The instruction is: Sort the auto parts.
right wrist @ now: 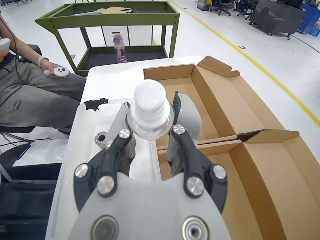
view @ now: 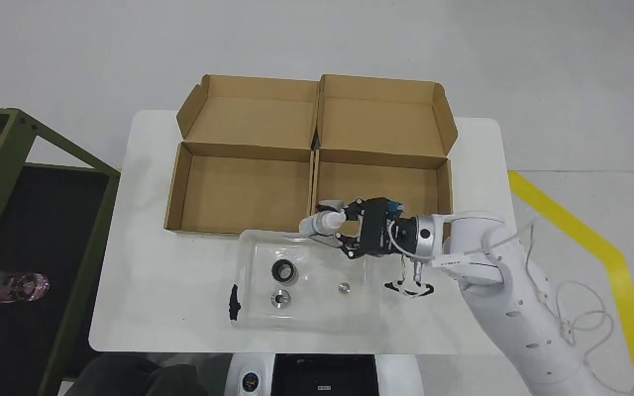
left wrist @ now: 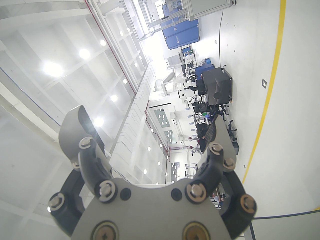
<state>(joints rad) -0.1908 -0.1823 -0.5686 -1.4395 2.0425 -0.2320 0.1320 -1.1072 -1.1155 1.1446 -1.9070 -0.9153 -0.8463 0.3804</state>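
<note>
My right gripper (view: 340, 224) (right wrist: 151, 106) is shut on a white bulb-shaped part (view: 319, 222) (right wrist: 149, 101) with a clear round collar. It holds the part above the far rim of the clear tray (view: 317, 315) (right wrist: 82, 123), close to where the two open cardboard boxes meet. In the tray lie a dark ring bearing (view: 285, 270), a second round metal part (view: 281, 298) and a small metal piece (view: 344, 288). My left gripper (left wrist: 146, 123) points out across the room, open and holding nothing.
The left cardboard box (view: 243, 193) and the right cardboard box (view: 381, 188) (right wrist: 250, 176) stand behind the tray, lids folded back. A black scrap (view: 235, 302) sits at the tray's left end. A green cart (view: 40, 198) stands left of the table.
</note>
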